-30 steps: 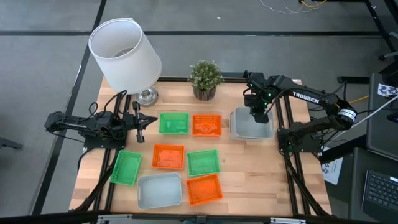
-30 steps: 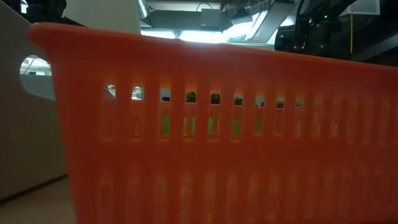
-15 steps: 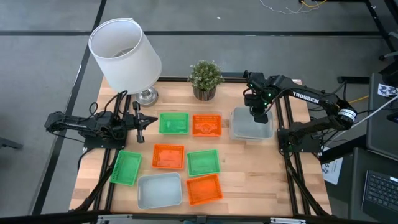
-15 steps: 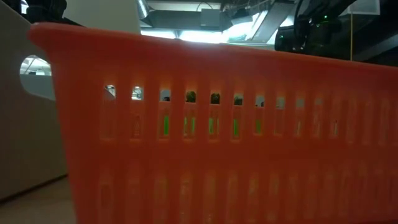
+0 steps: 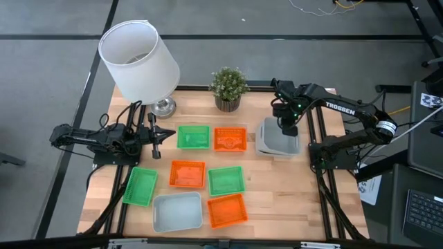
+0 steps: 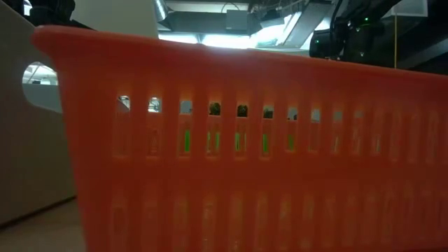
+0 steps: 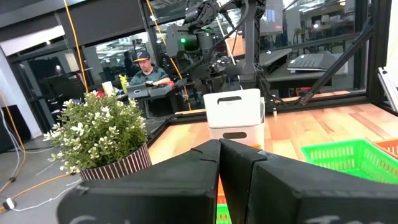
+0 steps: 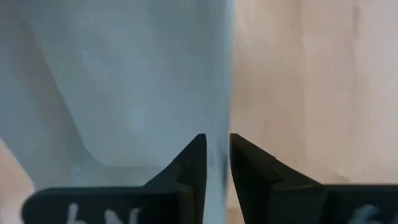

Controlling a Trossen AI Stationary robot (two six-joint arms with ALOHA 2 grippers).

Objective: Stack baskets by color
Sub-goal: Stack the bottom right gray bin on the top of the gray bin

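Observation:
Two pale grey baskets (image 5: pixel 278 140) sit nested at the table's far right, the upper one (image 7: pixel 232 107) inside the lower. My right gripper (image 8: pixel 217 163) points down over the stack's far part. It is open, with a finger on either side of the upper basket's wall (image 8: pixel 219 93). My left gripper (image 5: pixel 156 141) waits shut at the left edge. On the table lie green baskets (image 5: pixel 193 137) (image 5: pixel 226 180) (image 5: pixel 140 186), orange ones (image 5: pixel 230 138) (image 5: pixel 187 173) (image 5: pixel 227 211) and another grey one (image 5: pixel 178 211).
A lamp with a white shade (image 5: pixel 138 61) and a potted plant (image 5: pixel 228 86) stand along the far edge. The near orange basket's wall (image 6: pixel 245 154) fills the low view. A person (image 7: pixel 146 71) sits beyond the table. Bare wood lies at the near right (image 5: pixel 291 200).
The upper grey basket under my right gripper has dropped and now sits lower and smaller in the high view, nested in the grey basket beneath. Neither arm has shifted its place.

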